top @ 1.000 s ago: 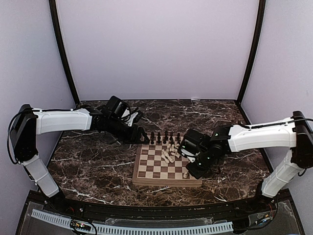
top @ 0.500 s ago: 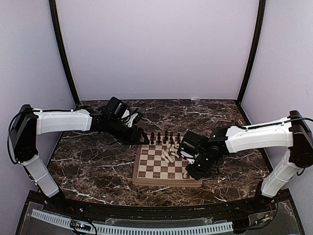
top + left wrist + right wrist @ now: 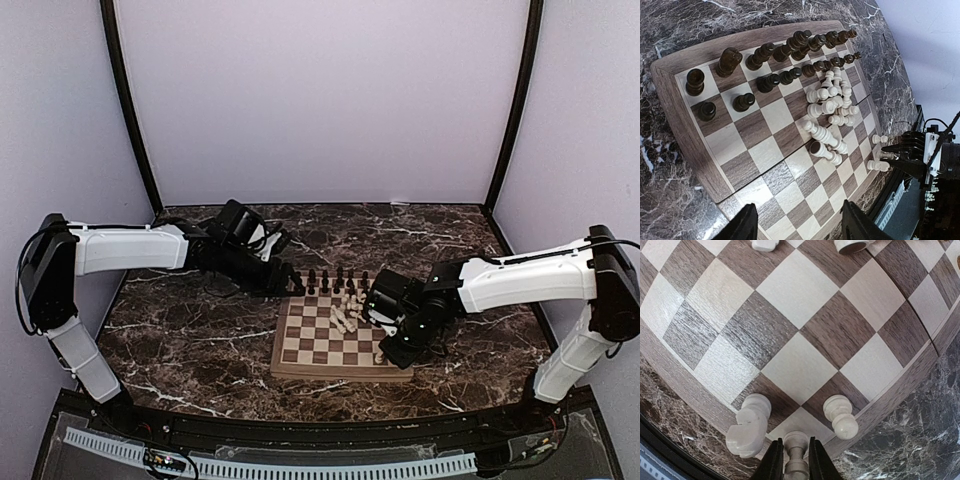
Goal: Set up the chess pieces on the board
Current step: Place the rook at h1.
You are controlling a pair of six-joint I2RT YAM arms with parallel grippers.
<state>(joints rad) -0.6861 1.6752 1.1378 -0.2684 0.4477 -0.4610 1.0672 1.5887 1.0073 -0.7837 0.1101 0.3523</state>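
Observation:
The board (image 3: 318, 340) lies mid-table. Dark chess pieces (image 3: 775, 55) stand in two rows along its far side. White chess pieces (image 3: 832, 107) lie in a heap near the middle. My right gripper (image 3: 795, 462) is opening around a white piece (image 3: 797, 447) that stands on the near right corner square, between a white knight (image 3: 747, 425) and a white pawn (image 3: 840, 416). In the top view this gripper (image 3: 384, 350) is at the board's near right corner. My left gripper (image 3: 800, 227) is open and empty above the board's far left part, also seen in the top view (image 3: 286, 281).
The dark marble table (image 3: 200, 340) surrounds the board. Black frame posts (image 3: 130, 110) and lilac walls close in the back and sides. A black rail (image 3: 300, 440) runs along the near edge.
My right gripper has stayed in place over the board's near right corner. My left arm has stayed in place.

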